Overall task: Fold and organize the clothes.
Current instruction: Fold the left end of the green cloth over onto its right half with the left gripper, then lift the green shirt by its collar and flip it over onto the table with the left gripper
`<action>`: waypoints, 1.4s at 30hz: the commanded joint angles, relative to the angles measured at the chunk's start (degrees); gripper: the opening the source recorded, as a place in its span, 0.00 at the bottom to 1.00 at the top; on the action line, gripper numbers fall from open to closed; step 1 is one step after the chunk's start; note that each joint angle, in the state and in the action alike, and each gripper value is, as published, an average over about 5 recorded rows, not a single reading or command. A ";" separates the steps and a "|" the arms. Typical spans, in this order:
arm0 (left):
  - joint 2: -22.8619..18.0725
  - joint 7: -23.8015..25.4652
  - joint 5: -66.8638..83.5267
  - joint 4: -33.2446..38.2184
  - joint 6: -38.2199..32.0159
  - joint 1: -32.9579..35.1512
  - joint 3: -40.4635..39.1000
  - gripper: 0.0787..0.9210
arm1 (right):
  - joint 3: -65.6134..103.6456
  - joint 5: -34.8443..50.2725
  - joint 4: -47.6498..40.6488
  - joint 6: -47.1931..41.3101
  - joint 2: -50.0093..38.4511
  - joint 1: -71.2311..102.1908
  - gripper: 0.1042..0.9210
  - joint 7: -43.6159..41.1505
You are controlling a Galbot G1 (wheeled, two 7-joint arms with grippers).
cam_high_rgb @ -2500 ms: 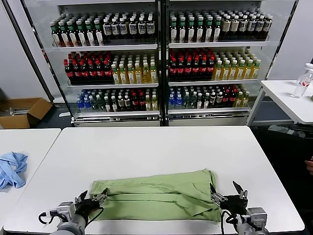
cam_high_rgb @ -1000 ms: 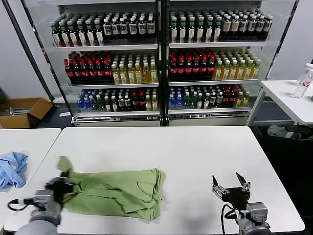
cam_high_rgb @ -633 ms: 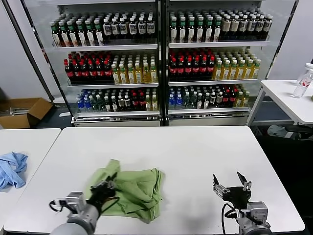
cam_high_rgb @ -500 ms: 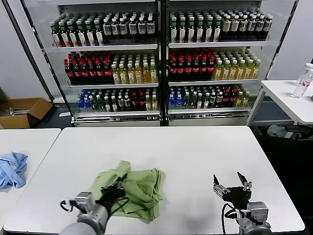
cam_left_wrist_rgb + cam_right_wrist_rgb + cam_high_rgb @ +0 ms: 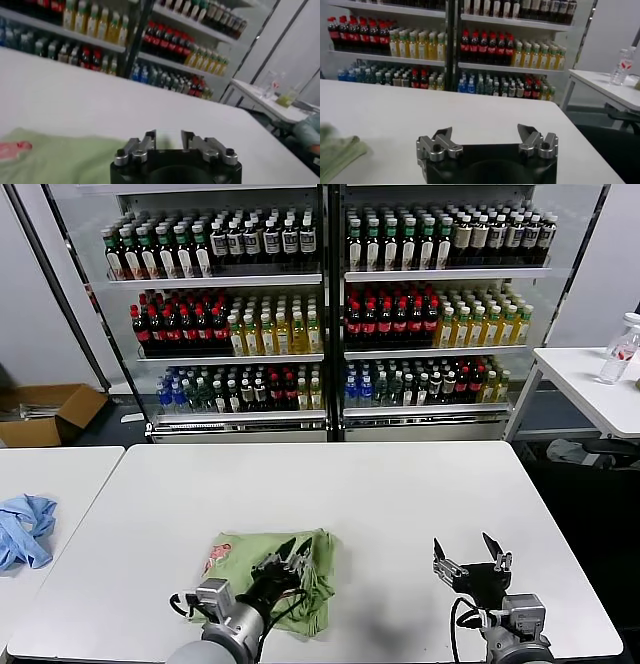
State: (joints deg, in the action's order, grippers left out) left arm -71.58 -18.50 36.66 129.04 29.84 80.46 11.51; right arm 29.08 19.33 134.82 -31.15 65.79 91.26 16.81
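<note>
**Folded shirt under the left gripper**

At about 9 o'clock, on a side table, lies a blue cloth (image 5: 24, 529). On the white table (image 5: 400, 494), near 7 o'clock, the green shirt (image 5: 240, 556) lies folded in a compact bundle, with a red print showing. The left gripper (image 5: 288, 556) is over its right part, jaws partly apart, holding nothing. At 5 o'clock the right gripper (image 5: 470, 556) hangs above the table, jaws wide, empty.
</note>
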 commanded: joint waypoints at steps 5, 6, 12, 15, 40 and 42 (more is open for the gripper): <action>7.73 3.54 -13.17 -8.45 -1.28 8.94 21.28 0.57 | -0.99 0.46 -1.21 0.06 -0.08 -1.43 0.88 -0.26; 7.21 3.69 -13.30 -9.32 -0.94 8.75 20.68 0.60 | -0.95 0.46 -1.16 0.08 -0.12 -1.34 0.88 -0.28; 4.25 5.59 -14.11 -13.30 -0.45 6.04 16.73 0.81 | -0.72 0.44 -0.97 0.10 -0.24 -1.16 0.88 -0.30; 3.64 6.13 -13.73 -15.07 -0.51 4.64 16.36 0.87 | -0.83 0.39 -0.88 0.09 -0.06 -1.19 0.88 -0.29; 3.51 7.90 -6.67 -12.77 -0.72 5.07 16.92 0.39 | -1.07 0.29 -0.64 0.11 0.30 -1.10 0.88 -0.22; 5.08 7.80 -8.68 -10.56 0.16 4.93 19.26 0.31 | -1.00 0.29 -0.52 0.13 0.25 -1.05 0.88 -0.21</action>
State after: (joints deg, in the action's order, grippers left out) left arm -68.48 -11.32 29.61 115.26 28.87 85.39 27.30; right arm 28.00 19.61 134.19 -31.06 66.07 90.21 16.61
